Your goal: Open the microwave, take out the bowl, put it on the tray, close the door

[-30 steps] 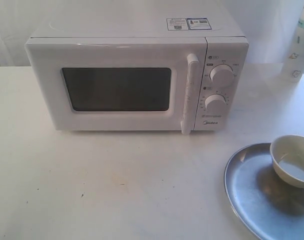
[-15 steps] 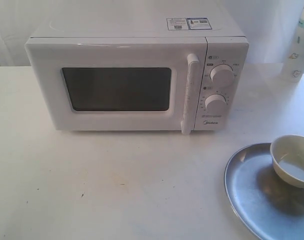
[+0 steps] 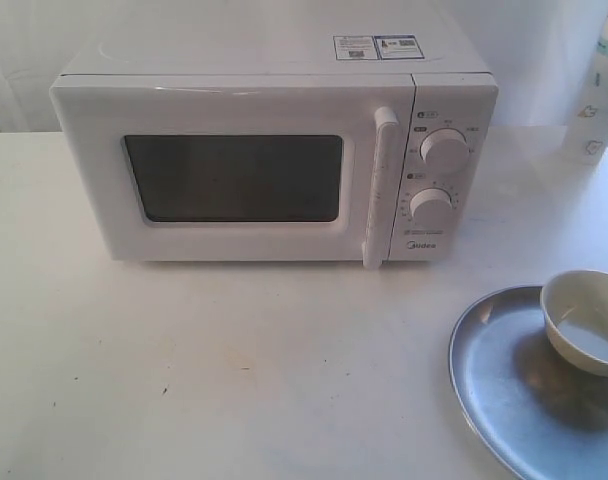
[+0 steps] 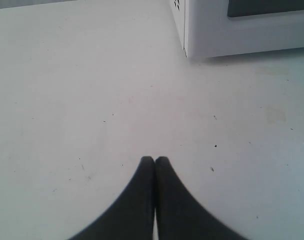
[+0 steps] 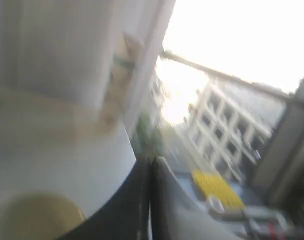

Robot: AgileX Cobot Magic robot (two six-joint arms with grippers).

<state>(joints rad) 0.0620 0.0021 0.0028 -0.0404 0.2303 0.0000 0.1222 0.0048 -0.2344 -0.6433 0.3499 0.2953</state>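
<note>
Microwave [image 3: 234, 55] stands centre-left on the table [image 3: 234, 380], door [image 3: 234, 110] shut. Right of it, the bowl [image 3: 587, 320] sits on the tray [image 3: 504, 385]. Left gripper [image 4: 154, 159] and right gripper [image 5: 152, 159]: both pressed together, holding nothing. Right wrist view blurred.

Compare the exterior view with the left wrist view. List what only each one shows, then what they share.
Only the exterior view: the shut door with its handle, two dials, the bowl sitting on the tray, and a bottle at the back right. Only the left wrist view: the left gripper, fingers pressed together and empty, above the bare table. Both: a lower front corner of the microwave and the white table.
</note>
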